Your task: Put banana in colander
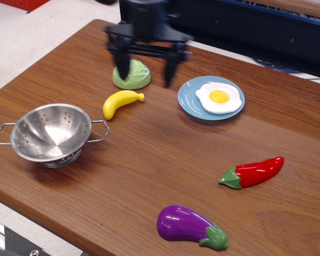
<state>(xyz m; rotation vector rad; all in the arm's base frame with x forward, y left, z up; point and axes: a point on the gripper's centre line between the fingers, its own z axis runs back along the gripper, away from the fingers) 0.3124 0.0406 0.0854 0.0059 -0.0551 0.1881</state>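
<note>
Here the banana [120, 102] lies below the spread jaws.

Bright, even light is falling from overhead across the wooden table [149, 154], and the grain is showing clearly. Small white highlights are glinting on the eggplant [184, 221], the red chili pepper [254, 172], the banana [120, 102] and the fried egg [218, 97] on its blue plate [188, 102]. The colander [49, 133] is mirroring the light inside its bowl and casting a soft, short shadow beneath its base. The gripper [145, 78] is smearing with motion blur, its fingers and body looking soft-edged, while everything on the table is staying sharp. The dark background at the top is lying underexposed.
</note>
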